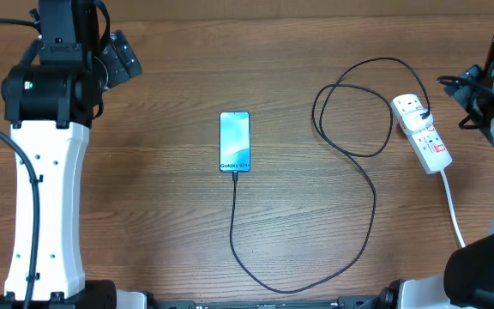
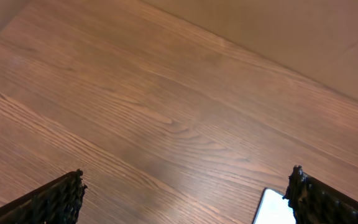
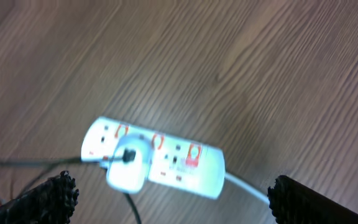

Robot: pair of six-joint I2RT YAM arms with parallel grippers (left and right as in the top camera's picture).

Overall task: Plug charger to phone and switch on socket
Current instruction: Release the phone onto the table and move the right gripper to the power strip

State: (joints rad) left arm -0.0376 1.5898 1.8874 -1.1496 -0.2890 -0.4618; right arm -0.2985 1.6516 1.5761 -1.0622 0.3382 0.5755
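The phone [image 1: 235, 142] lies flat in the middle of the bench [image 1: 144, 197], screen up and lit pale blue, with dark lettering along its near end. The charger [image 1: 233, 206] meets that near short edge. From there its thin black cable runs straight toward the front of the bench, sweeps round to the right, climbs back up and makes one loose loop before it reaches the socket [image 1: 425, 136].

The socket sits at the far right of the bench, well apart from the phone and lying at a slant. Its thick white cord [image 1: 453, 210] trails off toward the front edge. A plug [image 3: 128, 167] sits in the second outlet from the strip's far end – it looks pale in the right wrist view – with the black cable coming out of it. The red-orange switches show, but the view is too blurred to tell which way they are set.

The left fingers [image 2: 55, 200] stand wide apart over bare wood at the far left, holding nothing. The right fingers [image 3: 50, 199] are also spread wide and empty – they hang above the socket without touching it.
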